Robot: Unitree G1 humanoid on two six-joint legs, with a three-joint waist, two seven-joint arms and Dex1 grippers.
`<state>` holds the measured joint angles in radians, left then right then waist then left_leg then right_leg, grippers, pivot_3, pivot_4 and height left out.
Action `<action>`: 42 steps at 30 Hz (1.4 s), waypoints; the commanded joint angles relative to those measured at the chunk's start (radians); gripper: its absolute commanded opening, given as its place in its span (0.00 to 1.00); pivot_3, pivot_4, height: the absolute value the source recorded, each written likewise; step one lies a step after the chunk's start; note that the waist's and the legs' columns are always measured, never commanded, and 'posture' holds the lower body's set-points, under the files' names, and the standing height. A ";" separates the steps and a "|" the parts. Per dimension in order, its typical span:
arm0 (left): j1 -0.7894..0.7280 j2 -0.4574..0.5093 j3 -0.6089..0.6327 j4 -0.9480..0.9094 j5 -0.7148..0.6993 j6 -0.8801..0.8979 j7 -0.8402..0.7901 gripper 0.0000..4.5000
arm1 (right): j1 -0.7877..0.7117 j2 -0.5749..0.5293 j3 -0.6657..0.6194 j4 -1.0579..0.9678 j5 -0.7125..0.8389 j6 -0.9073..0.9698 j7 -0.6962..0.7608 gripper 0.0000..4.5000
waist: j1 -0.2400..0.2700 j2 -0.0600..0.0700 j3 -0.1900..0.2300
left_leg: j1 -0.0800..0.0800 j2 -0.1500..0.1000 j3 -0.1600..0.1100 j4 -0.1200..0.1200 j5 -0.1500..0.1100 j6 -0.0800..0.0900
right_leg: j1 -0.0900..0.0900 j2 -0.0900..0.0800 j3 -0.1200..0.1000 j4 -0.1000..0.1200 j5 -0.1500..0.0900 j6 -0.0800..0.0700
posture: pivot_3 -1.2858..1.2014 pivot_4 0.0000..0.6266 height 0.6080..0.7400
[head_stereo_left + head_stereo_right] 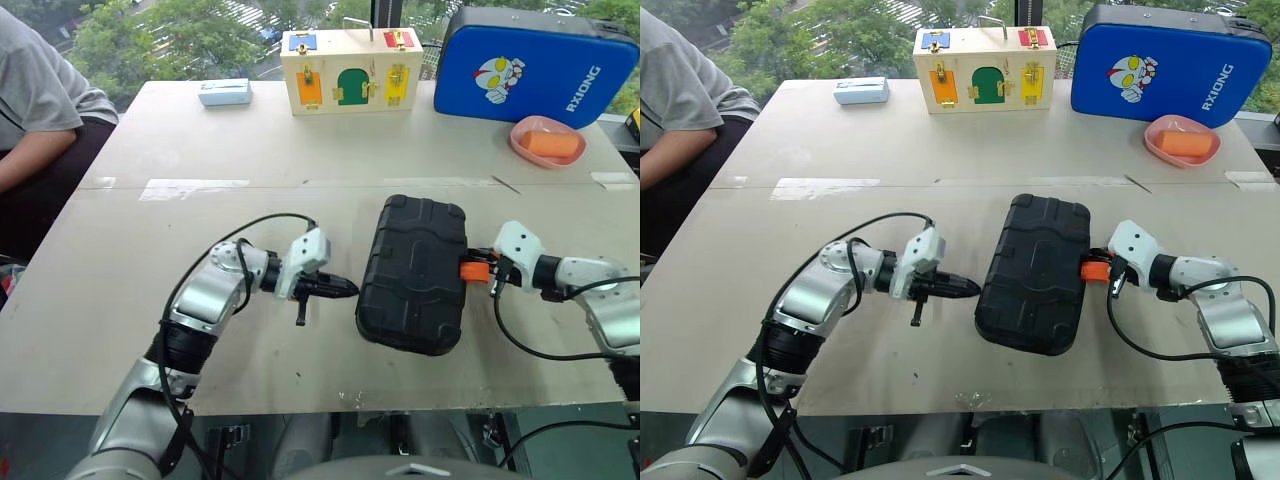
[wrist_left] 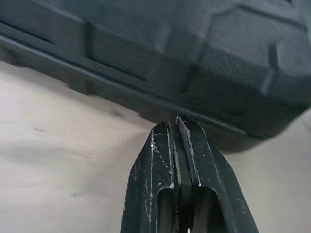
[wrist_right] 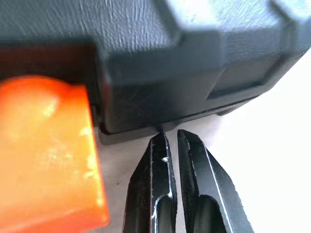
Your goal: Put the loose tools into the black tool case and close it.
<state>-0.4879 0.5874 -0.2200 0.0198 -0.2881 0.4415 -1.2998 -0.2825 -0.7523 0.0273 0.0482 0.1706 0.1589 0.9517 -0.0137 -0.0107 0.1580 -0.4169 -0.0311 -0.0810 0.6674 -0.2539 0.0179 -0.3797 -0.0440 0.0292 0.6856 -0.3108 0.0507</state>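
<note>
Both grippers, left (image 1: 345, 289) closed and right (image 1: 487, 272) slightly open, both empty, flank the closed black tool case (image 1: 415, 272), likely bracing it to secure its orange latch (image 1: 475, 270).

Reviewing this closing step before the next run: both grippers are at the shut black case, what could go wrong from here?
1. The orange latch sticks out from the black case beside the right gripper; it may not be fastened, so the lid could reopen.
2. The left gripper is shut and the right one slightly open, set at opposite sides; uneven pushing could turn or slide the case on the table.
</note>
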 commanded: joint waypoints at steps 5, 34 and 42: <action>-0.097 0.005 0.153 -0.123 -0.227 0.287 0.079 0.02 | 0.036 -0.117 -0.225 -0.094 0.159 0.116 0.041 0.00 | 0.009 0.000 0.000 | 0.001 -0.001 -0.001 0.002 -0.001 0.001 | 0.002 -0.001 -0.002 0.000 0.000 0.000 | 0.52 0.24 0.96; -0.251 -0.199 -0.168 0.213 0.074 -0.043 0.031 0.02 | 0.261 0.022 -0.057 -0.233 0.067 0.197 -0.122 0.00 | 0.000 -0.004 -0.010 | 0.010 0.000 0.000 0.001 -0.001 0.003 | 0.010 0.005 0.000 0.001 0.000 0.000 | 0.52 0.24 0.96; -0.262 -0.186 -0.230 0.253 0.161 -0.115 0.013 0.02 | 0.238 0.068 -0.050 -0.286 0.141 0.211 -0.096 0.00 | 0.000 -0.004 -0.010 | 0.015 0.000 0.000 0.000 -0.002 0.004 | 0.015 0.005 0.001 0.000 0.000 0.000 | 0.52 0.24 0.96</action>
<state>-0.7622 0.3933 -0.3938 0.2346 -0.1872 0.3349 -1.2820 -0.0206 -0.7020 -0.0192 -0.1900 0.2765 0.3674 0.8486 -0.0134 -0.0152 0.1478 -0.3996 -0.0312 -0.0808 0.6665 -0.2564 0.0223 -0.3624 -0.0392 0.0299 0.6842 -0.3109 0.0507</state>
